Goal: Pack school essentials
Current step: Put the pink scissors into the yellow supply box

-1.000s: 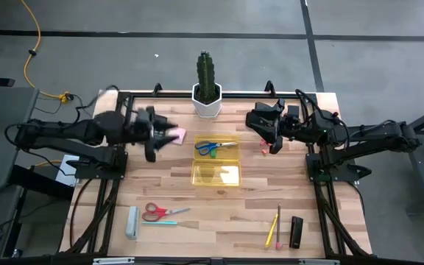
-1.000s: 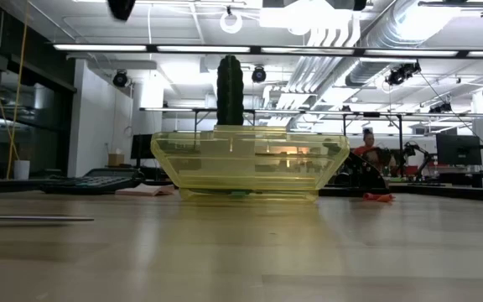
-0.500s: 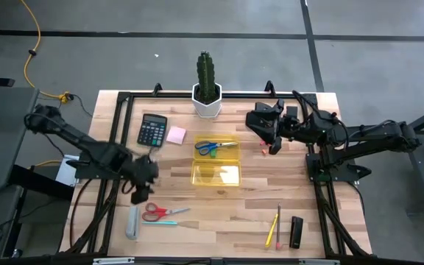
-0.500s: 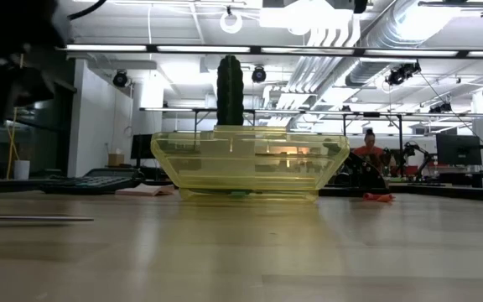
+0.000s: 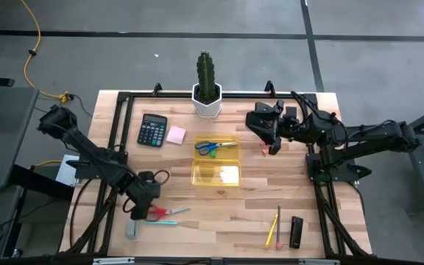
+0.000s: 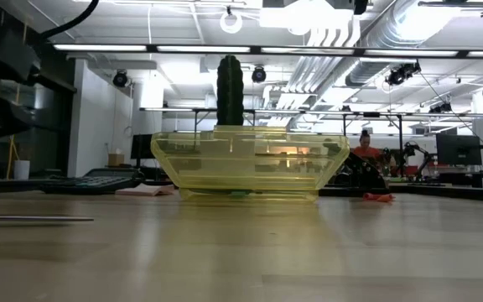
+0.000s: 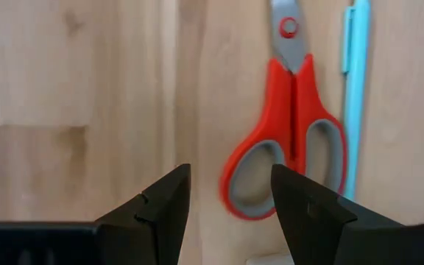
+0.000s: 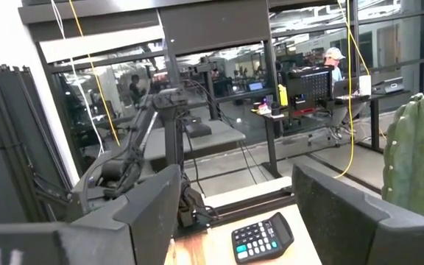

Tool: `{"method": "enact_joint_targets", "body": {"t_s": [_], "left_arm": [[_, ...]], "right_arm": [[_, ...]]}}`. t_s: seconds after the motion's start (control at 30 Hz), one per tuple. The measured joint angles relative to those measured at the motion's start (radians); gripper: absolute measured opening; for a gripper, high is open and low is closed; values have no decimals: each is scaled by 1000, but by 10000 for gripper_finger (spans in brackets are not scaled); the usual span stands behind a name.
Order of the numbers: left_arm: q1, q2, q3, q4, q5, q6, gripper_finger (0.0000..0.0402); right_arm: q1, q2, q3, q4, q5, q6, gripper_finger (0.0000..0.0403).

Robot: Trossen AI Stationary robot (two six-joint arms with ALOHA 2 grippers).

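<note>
**Q:** Table surface and materials?

**Me:** Wood-plank table, pale butcher-block grain, with a black metal frame around it. At centre I see a clear yellow plastic tray, rectangular with ribbed walls (the low view shows its sides flaring outward). Blue-handled scissors lie in its far compartment, long axis across the table, handles toward the left arm's side. A cactus in a white pot stands at the far edge.

**Q:** Where are the essentials?

**Me:** Red-handled scissors sit on the near left of the table: glossy red loops with grey lining, blades shut, long axis across the table, blades pointing toward the middle. A light-blue pen lies just beside them, parallel. A flat grey oblong block is by the handles. The square pink sticky-note pad lies next to the black calculator. Yellow and brown pencils lie near right, pointing roughly front to back, beside a small black block.

**Q:** Grippers?

**Me:** Left gripper hovers right above the red handles, fingers spread, nothing held. Right gripper waits at the far right, fingers wide apart and empty.
</note>
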Motion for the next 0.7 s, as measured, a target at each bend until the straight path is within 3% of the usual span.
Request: {"method": "enact_joint_targets", "body": {"t_s": [0.47, 0.57, 0.7], "left_arm": [[-11, 125, 5, -2, -7, -8, 163], [-11, 126, 5, -15, -13, -8, 138], [-10, 127, 4, -38, -28, -7, 74]], "right_arm": [[0, 0, 0, -3, 0, 0, 254], [0, 0, 0, -3, 0, 0, 254], [0, 0, 0, -4, 0, 0, 254]]}}
